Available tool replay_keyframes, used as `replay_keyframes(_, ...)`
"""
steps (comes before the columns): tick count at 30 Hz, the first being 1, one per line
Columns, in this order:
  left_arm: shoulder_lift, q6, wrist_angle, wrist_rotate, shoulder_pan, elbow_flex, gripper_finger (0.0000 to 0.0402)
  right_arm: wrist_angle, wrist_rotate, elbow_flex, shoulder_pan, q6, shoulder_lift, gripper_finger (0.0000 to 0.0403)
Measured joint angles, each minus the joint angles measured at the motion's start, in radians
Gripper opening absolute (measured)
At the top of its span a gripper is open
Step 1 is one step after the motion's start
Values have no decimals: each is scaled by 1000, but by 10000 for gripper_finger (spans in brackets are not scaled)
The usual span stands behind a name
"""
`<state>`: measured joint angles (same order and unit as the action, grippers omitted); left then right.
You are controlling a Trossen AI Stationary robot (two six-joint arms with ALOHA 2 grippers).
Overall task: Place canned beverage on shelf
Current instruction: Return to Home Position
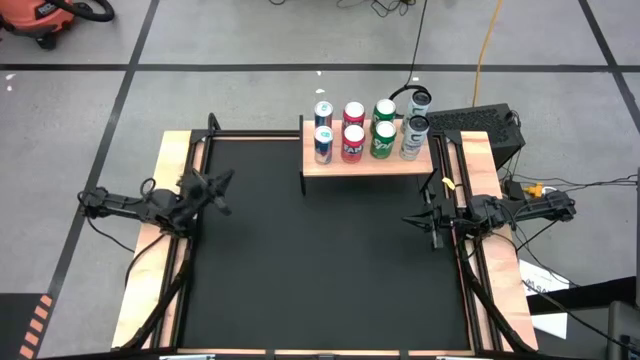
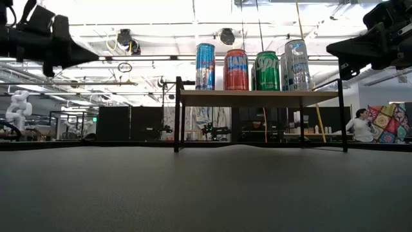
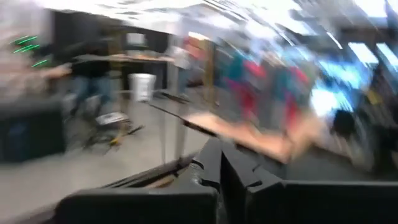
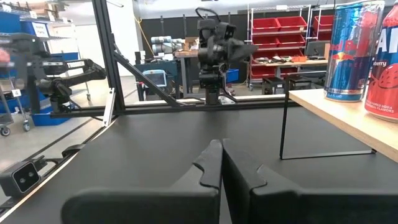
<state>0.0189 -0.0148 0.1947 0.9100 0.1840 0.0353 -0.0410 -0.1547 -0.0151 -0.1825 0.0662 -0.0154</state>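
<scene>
Though low view shows four cans [image 2: 236, 69], overhead shows eight on shelf [image 1: 365, 166], left gripper [image 1: 222, 190], right gripper [image 1: 412, 218] clenched.

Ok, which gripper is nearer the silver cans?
Right. The right gripper is just off the silver cans' end of the shelf; the left gripper is across the table.

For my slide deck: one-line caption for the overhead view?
Eight cans in two rows on the shelf; left gripper and right gripper shut, at the sides of the table.
</scene>
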Motion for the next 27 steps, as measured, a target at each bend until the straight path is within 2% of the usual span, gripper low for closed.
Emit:
replay_keyframes(3, 0, -119, -130, -117, 2, 0, 6, 0, 0, 0, 0, 0, 0, 0)
replay_keyframes(5, 0, -152, -196, -145, 2, 0, 6, 0, 0, 0, 0, 0, 0, 0)
replay_keyframes(27, 1, -150, -204, -148, 2, 1, 6, 0, 0, 0, 0, 0, 0, 0)
